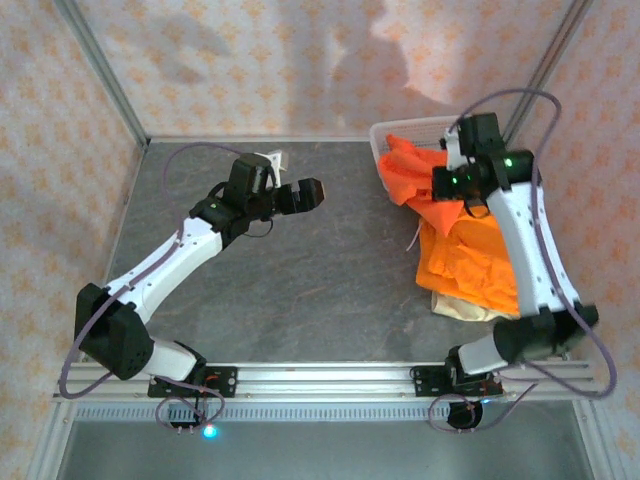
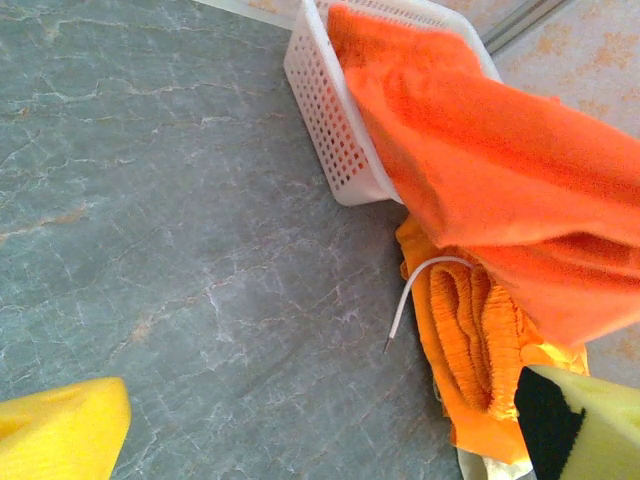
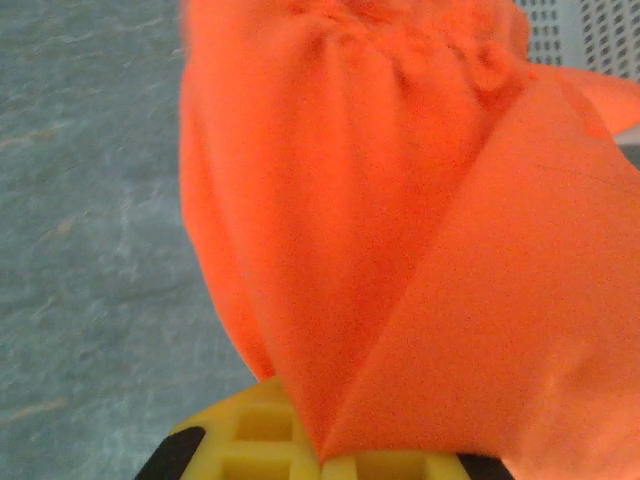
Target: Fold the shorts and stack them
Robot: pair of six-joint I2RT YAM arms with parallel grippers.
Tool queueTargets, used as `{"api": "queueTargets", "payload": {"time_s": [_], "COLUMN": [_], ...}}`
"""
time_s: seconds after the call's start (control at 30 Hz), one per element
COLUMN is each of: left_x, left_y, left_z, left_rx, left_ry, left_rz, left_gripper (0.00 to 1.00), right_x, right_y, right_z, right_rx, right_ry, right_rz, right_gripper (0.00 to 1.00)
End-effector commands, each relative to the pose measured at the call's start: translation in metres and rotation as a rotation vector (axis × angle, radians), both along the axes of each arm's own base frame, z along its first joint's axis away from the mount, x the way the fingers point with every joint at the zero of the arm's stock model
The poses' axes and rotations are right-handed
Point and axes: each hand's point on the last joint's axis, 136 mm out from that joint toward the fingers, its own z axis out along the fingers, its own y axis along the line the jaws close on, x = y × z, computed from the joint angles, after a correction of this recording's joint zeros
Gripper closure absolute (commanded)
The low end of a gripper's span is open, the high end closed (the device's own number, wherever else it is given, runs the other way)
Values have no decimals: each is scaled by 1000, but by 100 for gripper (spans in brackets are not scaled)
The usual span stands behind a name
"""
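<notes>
Right pincer (image 3: pixel 322 462) is pinching an orange pair of shorts (image 1: pixel 408 168) that's draped out of the basket (image 2: pixel 320 100) at far right. Left pincer (image 1: pixel 305 195), spread wide over bare worktop (image 1: pixel 300 290), sits well to their left, so right arm's nearer.

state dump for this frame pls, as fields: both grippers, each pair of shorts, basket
left gripper: open, empty, over the bare table
right gripper: shut on the lifted orange shorts
lifted orange shorts: run from the basket up to the right gripper
basket: white mesh, far right corner of the table
flat orange shorts: on the table near the right arm, white drawstring trailing out
beige shorts: under the flat orange shorts, edge showing
</notes>
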Motion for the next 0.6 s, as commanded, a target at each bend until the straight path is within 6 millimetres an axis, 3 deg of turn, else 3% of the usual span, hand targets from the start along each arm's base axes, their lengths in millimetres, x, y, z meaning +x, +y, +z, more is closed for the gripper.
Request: {"api": "queueTargets", "payload": {"time_s": [0.0, 0.1, 0.2, 0.4, 0.57], "left_x": [-1, 4, 14, 37, 43], "left_y": [-3, -9, -31, -107, -167], "left_z": [-8, -7, -7, -13, -37], "left_rx": [6, 4, 20, -5, -44], "left_ry": [21, 39, 83, 244, 377], "left_rz": [-14, -4, 3, -28, -49], "left_gripper": [0, 0, 0, 0, 0], "right_x": [-7, -17, -23, -23, -17], "right_y": [21, 31, 38, 41, 52], "right_z": [10, -6, -10, 2, 3], "right_rx": [152, 208, 221, 243, 301], "right_ry": [-100, -68, -64, -128, -157], "right_rz": [41, 61, 85, 95, 119], "right_gripper": [100, 100, 100, 100, 100]}}
